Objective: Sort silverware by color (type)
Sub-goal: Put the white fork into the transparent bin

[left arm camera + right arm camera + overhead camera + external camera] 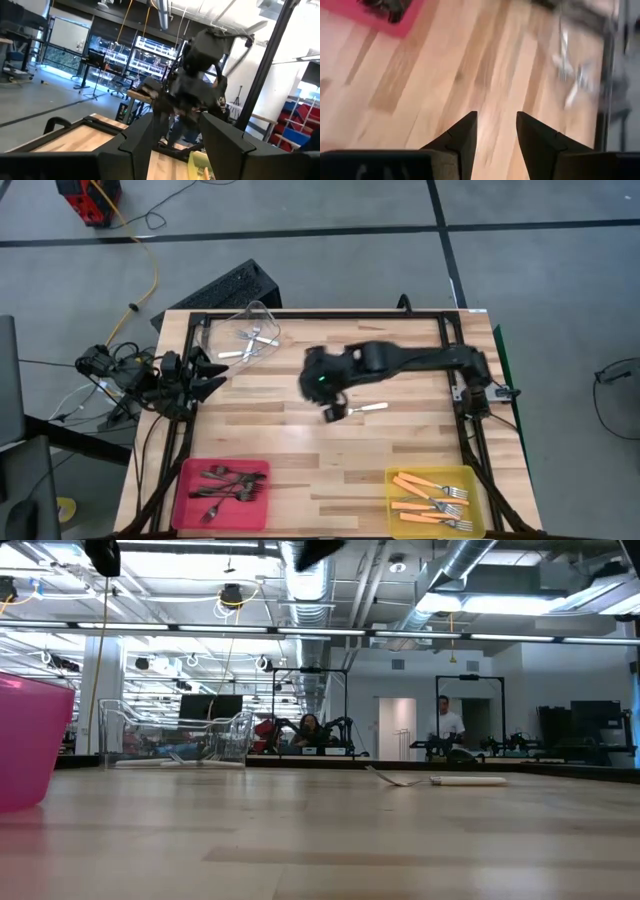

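Silverware lies sorted in three bins: silver forks (250, 338) in the clear bin (262, 312), dark forks (225, 483) in the pink bin (190, 505), and orange-handled forks (430, 495) in the yellow bin (470, 480). One pale-handled fork (370, 408) lies flat on the bare wood at mid-table, also seen in the low view (440, 780). My right gripper (495, 125) hangs open high over mid-table (310, 385), slanting down, left of that fork, with nothing between its fingers. My left gripper (175, 125) waits open at the table's left edge (205, 375).
A black frame (320, 315) runs along the table's far, left and right sides. Bare wood lies between the bins. In the low view, people (447, 720) and other equipment show in the room far behind the table.
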Motion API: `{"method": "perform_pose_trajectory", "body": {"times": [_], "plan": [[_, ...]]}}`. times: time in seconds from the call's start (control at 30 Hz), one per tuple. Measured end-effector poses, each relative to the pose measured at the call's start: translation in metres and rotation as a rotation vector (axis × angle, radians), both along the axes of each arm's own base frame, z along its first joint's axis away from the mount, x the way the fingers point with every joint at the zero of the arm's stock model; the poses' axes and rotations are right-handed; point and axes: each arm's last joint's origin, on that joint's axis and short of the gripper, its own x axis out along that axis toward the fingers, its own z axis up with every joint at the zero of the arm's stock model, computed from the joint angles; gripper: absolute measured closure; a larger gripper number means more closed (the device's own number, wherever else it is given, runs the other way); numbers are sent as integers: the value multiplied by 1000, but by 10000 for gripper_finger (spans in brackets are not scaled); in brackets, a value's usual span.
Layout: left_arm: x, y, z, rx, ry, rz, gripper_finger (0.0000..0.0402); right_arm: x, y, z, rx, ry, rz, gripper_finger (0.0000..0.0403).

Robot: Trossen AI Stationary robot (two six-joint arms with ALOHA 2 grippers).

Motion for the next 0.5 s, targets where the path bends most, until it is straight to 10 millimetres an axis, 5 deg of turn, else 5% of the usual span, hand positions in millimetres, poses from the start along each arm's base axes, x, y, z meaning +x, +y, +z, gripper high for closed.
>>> {"method": "perform_pose_trajectory", "body": {"times": [0.27,0.5], "plan": [[0,0,0,62,11,14,250,-84,-26,26,124,357,-352,241],[0,-1,-1,95,18,-7,250,-150,-24,33,103,345,-470,241]]}}
